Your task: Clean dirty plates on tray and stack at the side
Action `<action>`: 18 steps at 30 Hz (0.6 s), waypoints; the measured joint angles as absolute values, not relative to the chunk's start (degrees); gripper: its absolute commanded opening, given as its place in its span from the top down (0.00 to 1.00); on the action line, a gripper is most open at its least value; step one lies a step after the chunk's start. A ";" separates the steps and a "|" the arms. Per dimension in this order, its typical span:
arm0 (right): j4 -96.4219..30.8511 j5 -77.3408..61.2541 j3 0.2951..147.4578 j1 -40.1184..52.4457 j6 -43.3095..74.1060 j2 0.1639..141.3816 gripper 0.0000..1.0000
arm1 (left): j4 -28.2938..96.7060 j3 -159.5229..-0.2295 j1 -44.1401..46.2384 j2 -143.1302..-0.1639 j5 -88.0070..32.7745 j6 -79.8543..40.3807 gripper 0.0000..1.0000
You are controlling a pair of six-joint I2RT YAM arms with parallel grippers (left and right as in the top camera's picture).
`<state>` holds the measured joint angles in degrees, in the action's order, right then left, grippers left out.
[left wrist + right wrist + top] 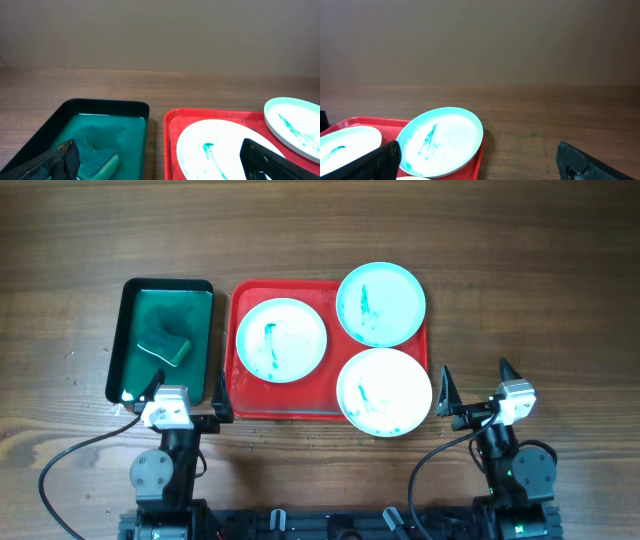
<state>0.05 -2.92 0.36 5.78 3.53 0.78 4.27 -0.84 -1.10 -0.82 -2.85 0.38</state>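
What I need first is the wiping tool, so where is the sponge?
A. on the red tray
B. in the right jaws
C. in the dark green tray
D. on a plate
C: the sponge lies inside the green tray, left of the red tray.

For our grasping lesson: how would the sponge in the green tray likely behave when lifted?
The sponge looks soft, so it probably squashes when pinched. Lying in teal liquid in the green tray, it is likely soaked, heavier.
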 measured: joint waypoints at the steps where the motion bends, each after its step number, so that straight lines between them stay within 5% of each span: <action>1: 0.05 -2.92 0.36 5.78 3.51 0.78 0.00 | 4.27 -0.84 -1.10 -0.82 -2.85 0.38 0.00; 11: 0.05 -2.94 0.36 5.78 3.53 0.78 0.00 | 4.14 -0.84 -1.10 -0.82 -4.19 -0.91 0.00; 18: 0.23 -5.89 0.36 5.78 11.46 1.98 0.00 | 1.48 -1.15 -1.10 -0.84 -5.91 -15.90 0.00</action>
<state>0.23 -5.89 0.36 5.78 11.46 1.98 1.48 -1.15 -1.10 -0.84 -5.91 -15.90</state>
